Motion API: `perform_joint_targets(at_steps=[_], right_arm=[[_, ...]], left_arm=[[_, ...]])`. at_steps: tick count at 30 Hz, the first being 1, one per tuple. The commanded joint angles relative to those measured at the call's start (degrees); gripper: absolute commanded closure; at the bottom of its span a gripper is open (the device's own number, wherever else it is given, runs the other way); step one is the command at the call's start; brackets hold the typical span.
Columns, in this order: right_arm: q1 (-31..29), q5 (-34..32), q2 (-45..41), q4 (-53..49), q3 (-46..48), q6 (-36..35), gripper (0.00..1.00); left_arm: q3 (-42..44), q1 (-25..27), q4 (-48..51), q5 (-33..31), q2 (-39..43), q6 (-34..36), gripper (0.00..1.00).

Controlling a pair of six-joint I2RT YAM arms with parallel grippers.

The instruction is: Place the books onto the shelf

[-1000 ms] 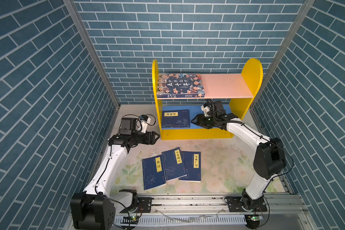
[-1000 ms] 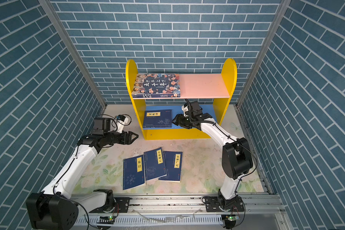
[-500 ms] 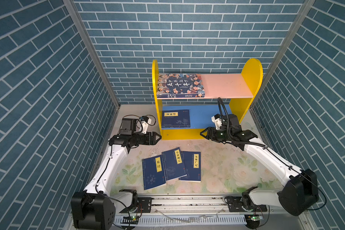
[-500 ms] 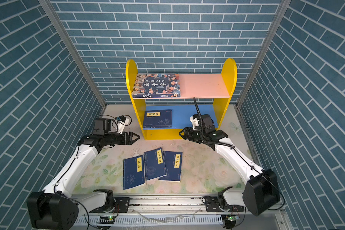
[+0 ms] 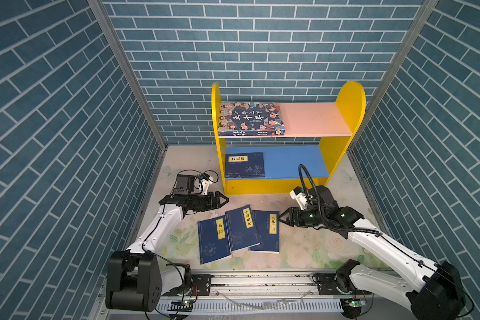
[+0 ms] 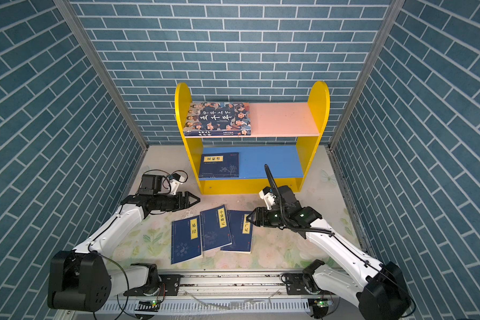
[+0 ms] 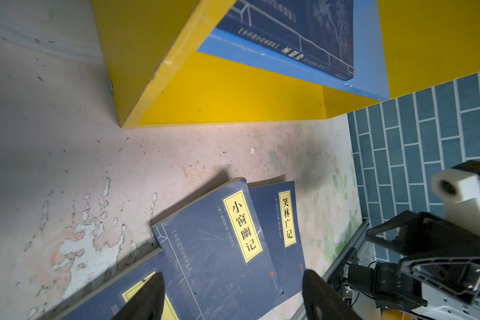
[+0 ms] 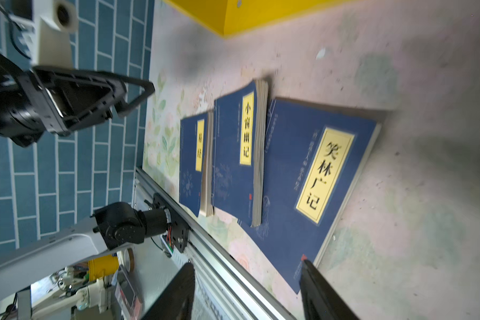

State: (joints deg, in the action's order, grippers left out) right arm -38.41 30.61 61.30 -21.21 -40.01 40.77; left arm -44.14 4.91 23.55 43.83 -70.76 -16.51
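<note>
The shelf (image 5: pixel 349 110) is seen at the back of the flowered mat (image 5: pixel 302 249) in both top views. A cartoon book (image 5: pixel 250 119) is laid flat on the left half of the pink board (image 5: pixel 313 119). A shelved navy book (image 5: pixel 244 164) is laid flat on the left part of the blue board (image 5: pixel 291 163). Three more navy books are spread side by side on the mat in front of the shelf. The left book (image 5: pixel 214 239) is set beside the middle book (image 5: pixel 241 230), which is lapped partly over the right book (image 5: pixel 266 231).

The right gripper (image 5: pixel 282 219) is held well above the right edge of the right book, toward its far end, and is pointed at it. Its fingers (image 8: pixel 319 293) are spread apart and nothing is pinched. In the right wrist view a corner of the right book is seen in the gap between them; the book is not touched.

The left gripper (image 5: pixel 224 201) is held near the front left corner of the shelf, just beyond the far ends of the left and middle books and apart from them. Its fingers (image 7: pixel 147 299) are spread too, with nothing gripped; the middle book is seen through their gap in the left wrist view.
</note>
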Motion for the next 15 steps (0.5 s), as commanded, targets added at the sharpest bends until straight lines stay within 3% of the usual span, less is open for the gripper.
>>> perform_joint_targets(at_steps=[1,4,15], right_arm=[[-2.1,1.6,2.9,12.1,3.1,5.9,0.38],[-3.5,2.1,7.1,19.7,4.5,8.3,0.38],[-5.8,2.1,26.0,28.8,1.7,9.8,0.38]], left_arm=[[2.9,0.2,-4.8,2.8,-0.9,-3.9,0.2],[4.9,1.3,-6.1,2.9,-1.0,-4.7,0.2],[9.9,8.6,-10.3,1.7,-4.7,-6.9,0.18]])
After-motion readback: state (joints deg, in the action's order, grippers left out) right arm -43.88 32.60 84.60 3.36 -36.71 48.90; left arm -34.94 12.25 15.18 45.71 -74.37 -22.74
